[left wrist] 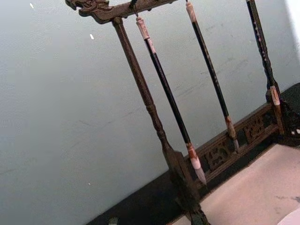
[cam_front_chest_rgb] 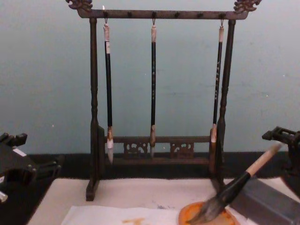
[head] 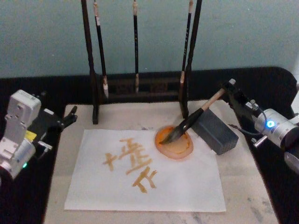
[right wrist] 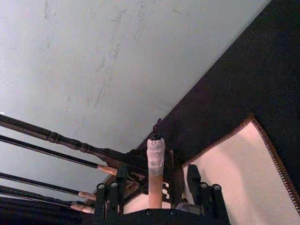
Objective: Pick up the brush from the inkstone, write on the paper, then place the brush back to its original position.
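The right claw [head: 228, 88], a black metal pincer on a silver wrist, stands released. Its two dark fingers [right wrist: 121, 187] are spread on either side of the thick calligraphy brush [head: 194, 119], with a gap on each side. It straddles the pale bamboo upper handle near the taped, cord-looped end without pinching it. From the claw the brush slants down toward the robot's left. Its glossy black ferrule flares into a bushy grey-brown tip lying in the small round shallow orange dish, the inkstone [head: 180, 151], whose centre is stained darker. Just below the claw the handle crosses a corner of a matte grey rectangular box [head: 218, 134]. Farther to the claw's left, the white sheet of paper [head: 187, 182] lies flat on a beige mat [head: 245, 186] with a stitched brown border. The paper bears orange brushstrokes, and the dish sits at its far edge. Beyond the claw's left side stands a dark carved wooden rack [cam_front_chest_rgb: 159, 14], from which three thin black-shafted brushes [cam_front_chest_rgb: 153, 79] hang. The left claw [head: 69, 117] is parked well apart, by the mat's left edge.
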Available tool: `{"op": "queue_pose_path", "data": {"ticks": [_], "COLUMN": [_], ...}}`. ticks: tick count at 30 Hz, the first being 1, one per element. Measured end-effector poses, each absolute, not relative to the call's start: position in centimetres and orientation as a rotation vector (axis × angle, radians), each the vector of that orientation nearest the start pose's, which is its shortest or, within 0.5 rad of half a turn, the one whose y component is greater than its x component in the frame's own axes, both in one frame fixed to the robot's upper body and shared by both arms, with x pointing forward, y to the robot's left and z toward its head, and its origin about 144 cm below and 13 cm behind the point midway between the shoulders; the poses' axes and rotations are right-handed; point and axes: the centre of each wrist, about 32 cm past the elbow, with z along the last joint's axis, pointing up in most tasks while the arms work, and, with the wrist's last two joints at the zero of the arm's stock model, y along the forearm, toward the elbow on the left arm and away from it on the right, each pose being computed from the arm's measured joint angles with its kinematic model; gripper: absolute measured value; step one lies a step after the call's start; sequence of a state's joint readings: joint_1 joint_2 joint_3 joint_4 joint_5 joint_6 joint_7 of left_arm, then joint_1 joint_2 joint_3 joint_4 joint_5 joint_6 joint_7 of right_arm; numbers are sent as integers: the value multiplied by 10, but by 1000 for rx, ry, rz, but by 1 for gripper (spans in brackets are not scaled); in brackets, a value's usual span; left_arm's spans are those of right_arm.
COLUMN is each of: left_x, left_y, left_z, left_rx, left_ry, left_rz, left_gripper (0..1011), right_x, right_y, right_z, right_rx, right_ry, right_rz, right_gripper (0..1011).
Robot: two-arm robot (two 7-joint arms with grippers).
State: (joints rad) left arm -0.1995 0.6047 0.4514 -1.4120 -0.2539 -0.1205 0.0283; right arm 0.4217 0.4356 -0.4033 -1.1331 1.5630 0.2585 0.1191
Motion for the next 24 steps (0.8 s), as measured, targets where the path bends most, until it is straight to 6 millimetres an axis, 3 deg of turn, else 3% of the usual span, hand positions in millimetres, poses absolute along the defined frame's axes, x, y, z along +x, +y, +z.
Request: {"op": "queue_pose_path", "data": {"ticks": [8, 18, 24], "left_x": [489, 489, 489], "left_y": [310, 310, 310], "left_z": [1140, 1140, 1140], "left_rx": [305, 305, 304], "left_ry": [-285, -285, -285], "left_rz": [1248, 1248, 1248], "left_gripper": [1010, 1010, 1010], "right_x": [558, 546, 525], "right_y": [-303, -304, -297], "right_z": [1148, 1152, 1159], "right_rx": [474, 467, 419], "right_ry": [1050, 1052, 896], "right_rz": [-1112, -1121, -1183], "right_gripper": [1000, 1000, 1000]}}
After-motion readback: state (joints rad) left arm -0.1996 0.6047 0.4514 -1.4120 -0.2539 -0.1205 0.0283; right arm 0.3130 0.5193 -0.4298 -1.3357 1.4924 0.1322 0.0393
